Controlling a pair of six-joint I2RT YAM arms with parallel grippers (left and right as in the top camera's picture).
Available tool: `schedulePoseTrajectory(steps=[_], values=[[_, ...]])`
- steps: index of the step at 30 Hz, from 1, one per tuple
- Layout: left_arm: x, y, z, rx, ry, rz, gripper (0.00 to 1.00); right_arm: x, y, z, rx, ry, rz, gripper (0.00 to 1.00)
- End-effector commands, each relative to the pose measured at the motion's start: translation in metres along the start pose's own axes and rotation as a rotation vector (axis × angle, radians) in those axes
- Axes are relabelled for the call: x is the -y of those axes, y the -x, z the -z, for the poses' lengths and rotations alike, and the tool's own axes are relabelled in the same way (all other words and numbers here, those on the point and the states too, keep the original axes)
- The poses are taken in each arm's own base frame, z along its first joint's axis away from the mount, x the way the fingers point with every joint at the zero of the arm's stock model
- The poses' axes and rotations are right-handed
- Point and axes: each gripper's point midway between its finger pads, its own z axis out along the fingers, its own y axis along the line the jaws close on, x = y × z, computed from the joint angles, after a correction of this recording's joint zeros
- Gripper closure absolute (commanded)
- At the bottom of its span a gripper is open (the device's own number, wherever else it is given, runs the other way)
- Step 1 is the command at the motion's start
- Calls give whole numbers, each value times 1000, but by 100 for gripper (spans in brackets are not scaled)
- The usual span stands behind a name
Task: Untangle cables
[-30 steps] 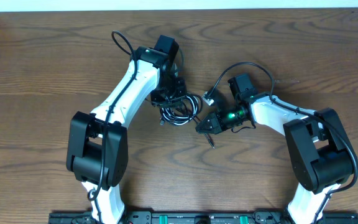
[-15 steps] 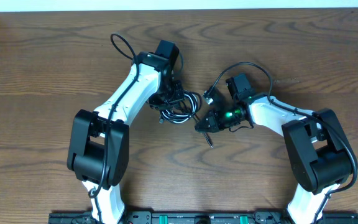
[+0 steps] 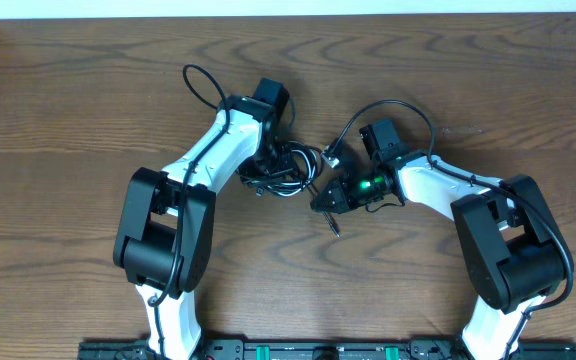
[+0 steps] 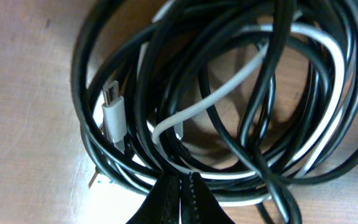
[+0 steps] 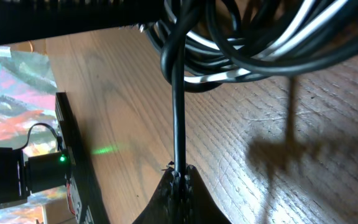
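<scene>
Left pincer (image 4: 182, 198) is clamped shut on the rim of the tangled cables (image 3: 293, 172), a coil of black and white strands at the middle of the table (image 3: 88, 100), between the two pincers. Just right of the coil, the right pincer (image 5: 180, 180) is clenched on one black cord (image 5: 179, 112), which runs straight from its tips into the bundle. Inside the coil, a small white plug (image 4: 112, 115) rests against black loops.
</scene>
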Motion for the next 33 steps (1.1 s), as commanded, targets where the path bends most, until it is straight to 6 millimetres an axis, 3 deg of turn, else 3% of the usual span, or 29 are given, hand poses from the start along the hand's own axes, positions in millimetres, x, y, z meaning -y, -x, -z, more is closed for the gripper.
schedulePoseTrajectory(steps=[1, 7, 13, 23, 30, 33], values=[[-8, -3, -13, -8, 26, 9, 92, -3, 2, -2, -4, 15, -3, 99], [-13, -9, -24, -18, 27, 8, 92, -5, 2, -2, -4, 28, -7, 99], [8, -18, -22, -75, -99, -115, 92, -6, 4, -2, 3, 32, 3, 99], [14, -26, -20, -107, -146, -184, 93, -13, 16, -3, 43, 56, 27, 99], [18, -13, 21, -9, -197, -179, 93, -7, 19, -6, 54, 13, -8, 99], [9, -3, 38, 61, -171, -125, 93, -6, 20, -9, 59, -12, -11, 99]])
